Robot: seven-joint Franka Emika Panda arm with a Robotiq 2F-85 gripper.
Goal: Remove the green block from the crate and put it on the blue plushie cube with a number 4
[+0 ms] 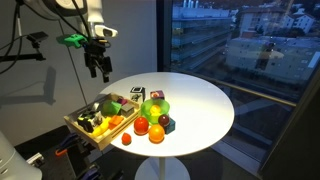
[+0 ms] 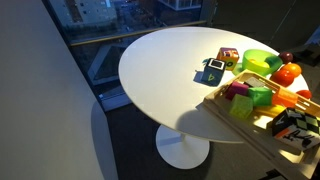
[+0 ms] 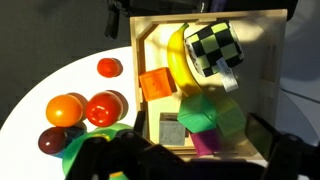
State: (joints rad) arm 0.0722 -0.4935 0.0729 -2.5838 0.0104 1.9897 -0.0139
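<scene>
The green block lies in the wooden crate, leaning on a magenta block. It also shows in an exterior view. The blue plushie cube sits on the white table beside the crate and is out of the wrist view. My gripper hangs in the air above the crate, open and empty. In the wrist view its dark fingers frame the bottom edge, below the green block.
The crate also holds a banana, a checkered cube, an orange block and a grey piece. Beside the crate are a green bowl, orange and red fruits and a multicoloured cube.
</scene>
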